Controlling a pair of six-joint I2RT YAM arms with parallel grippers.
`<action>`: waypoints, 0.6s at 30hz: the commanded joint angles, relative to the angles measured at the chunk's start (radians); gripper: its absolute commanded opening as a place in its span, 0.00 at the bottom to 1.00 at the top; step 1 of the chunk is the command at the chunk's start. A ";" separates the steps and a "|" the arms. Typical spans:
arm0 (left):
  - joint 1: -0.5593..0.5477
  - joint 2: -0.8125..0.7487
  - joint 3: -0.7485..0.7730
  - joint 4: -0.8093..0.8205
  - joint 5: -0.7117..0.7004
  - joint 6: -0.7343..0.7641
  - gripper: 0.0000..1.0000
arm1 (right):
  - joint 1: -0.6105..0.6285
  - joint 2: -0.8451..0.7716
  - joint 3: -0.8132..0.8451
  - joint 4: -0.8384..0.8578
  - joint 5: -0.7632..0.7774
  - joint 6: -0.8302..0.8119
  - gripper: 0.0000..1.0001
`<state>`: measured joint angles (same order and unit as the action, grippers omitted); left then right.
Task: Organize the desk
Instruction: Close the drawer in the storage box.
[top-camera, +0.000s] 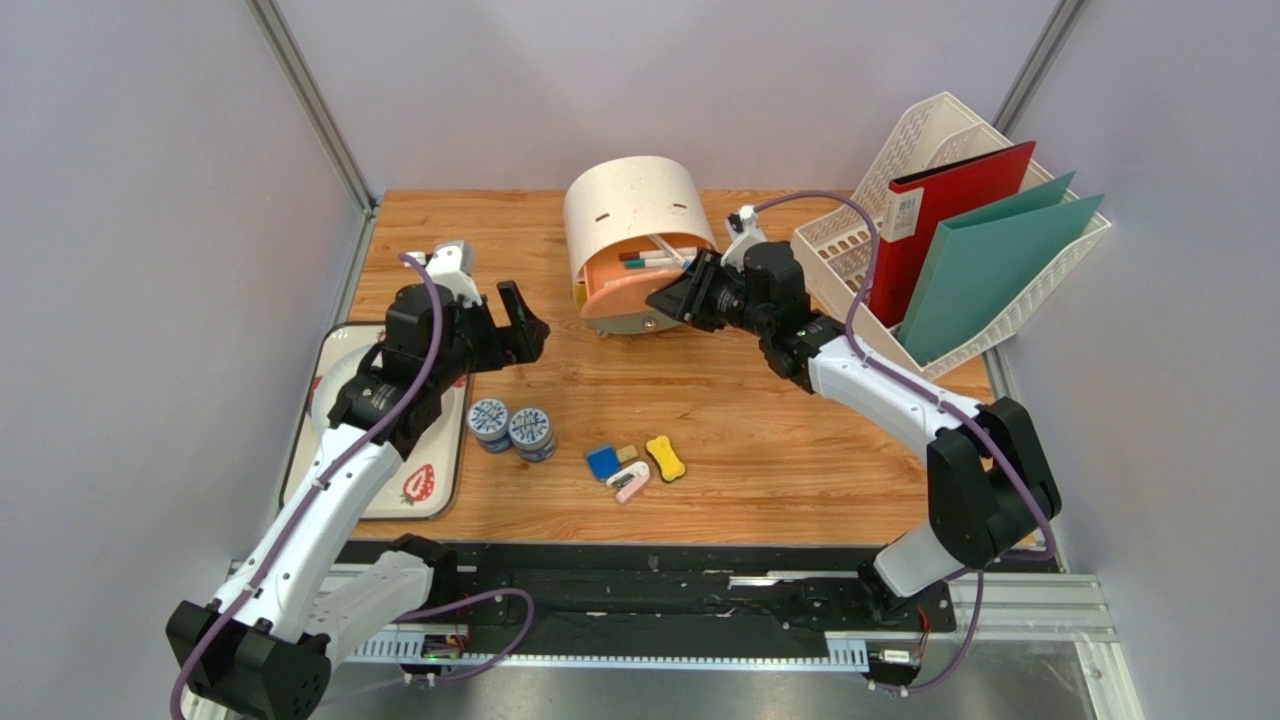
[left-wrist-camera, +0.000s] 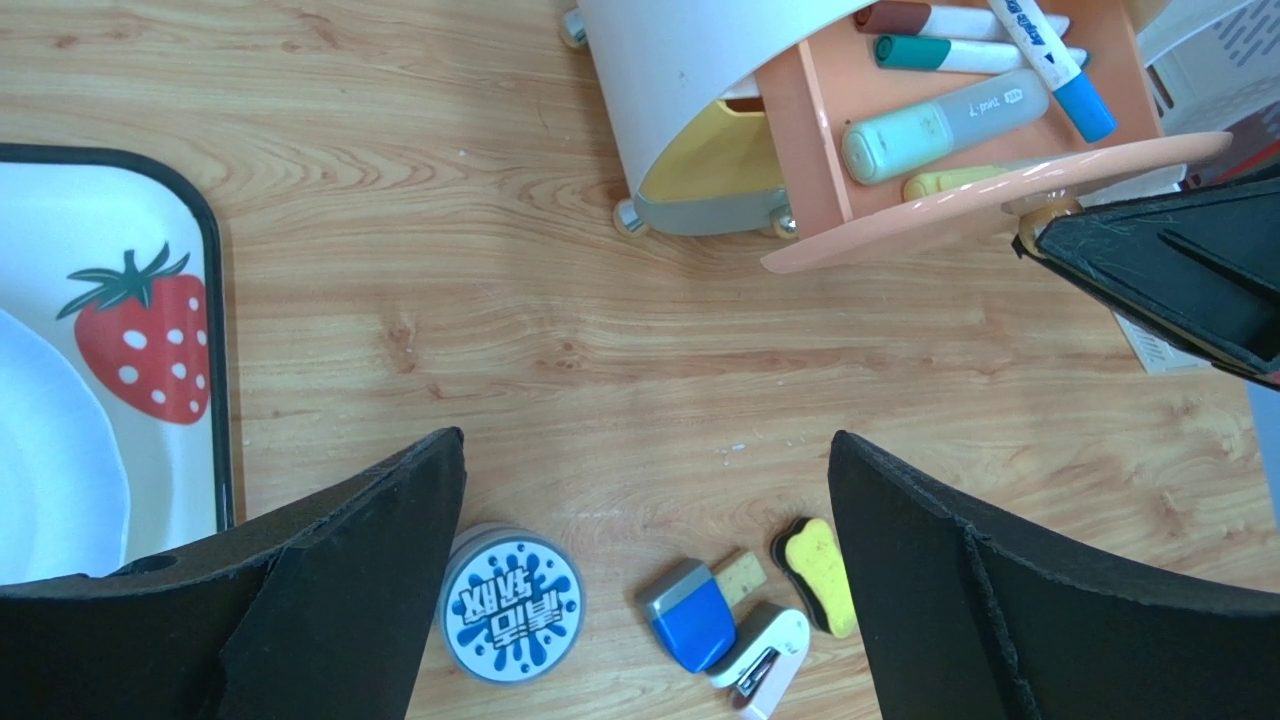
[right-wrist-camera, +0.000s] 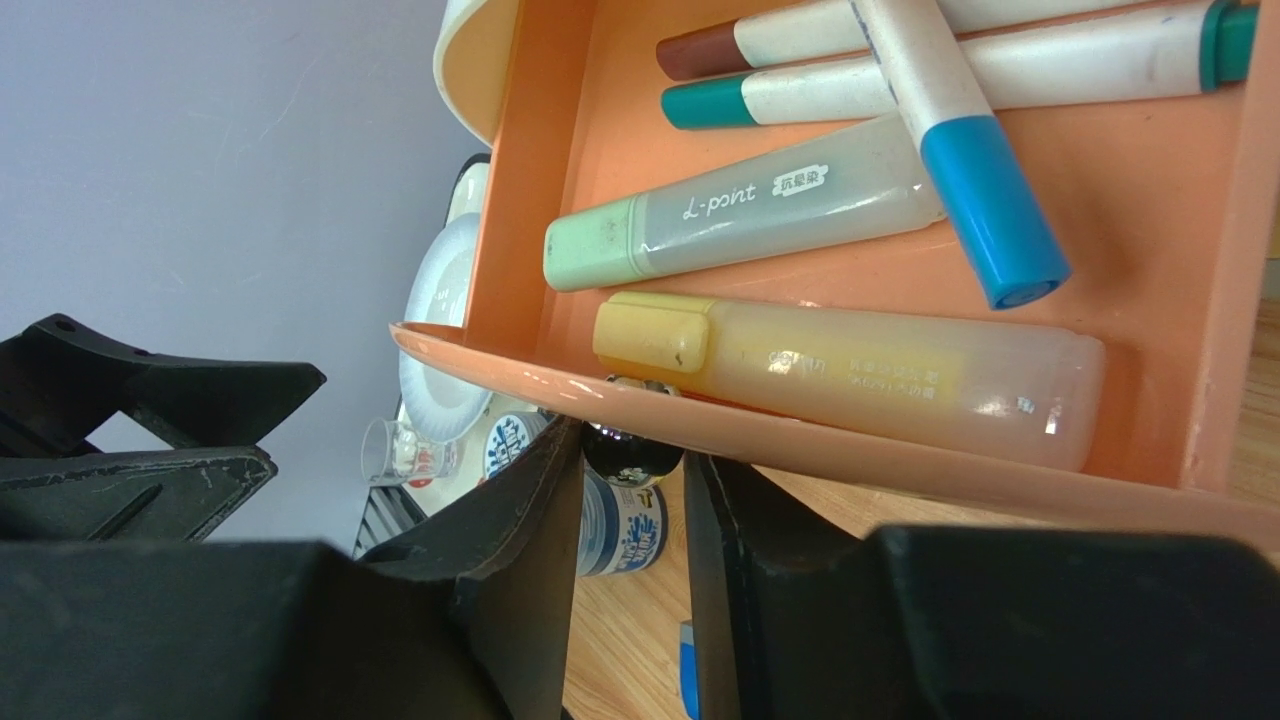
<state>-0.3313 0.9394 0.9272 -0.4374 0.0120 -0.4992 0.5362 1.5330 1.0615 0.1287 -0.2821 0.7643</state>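
Inspection, near edge to far edge. The counter, the surface to be put in order, lay under both arms between its frame rails.

- **Near edge:** two round tins, a blue eraser and a yellow eraser lay loose, just beside the strawberry tray at the left edge.
- **Left hand:** it hung above them, spread wide and holding nothing.
- **Far edge:** the orange drawer of the cream pen organizer stood open, holding highlighters and markers.
- **Right hand:** it sat narrow under the drawer's front lip. A grip could not be confirmed.

Judged step: handling the drawer, probably to open it. The next move calls for opening the right hand and leaving the drawer open.
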 joint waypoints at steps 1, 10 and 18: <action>0.008 -0.024 -0.008 0.014 -0.010 0.002 0.99 | 0.007 0.019 0.041 0.060 0.050 0.020 0.31; 0.008 -0.027 -0.011 0.012 -0.010 -0.001 0.99 | 0.007 0.070 0.092 0.091 0.072 0.033 0.29; 0.008 -0.028 -0.008 0.006 -0.035 0.002 0.99 | 0.007 0.153 0.186 0.103 0.104 0.024 0.29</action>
<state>-0.3309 0.9298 0.9215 -0.4389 -0.0017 -0.4992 0.5388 1.6543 1.1797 0.1654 -0.2150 0.7895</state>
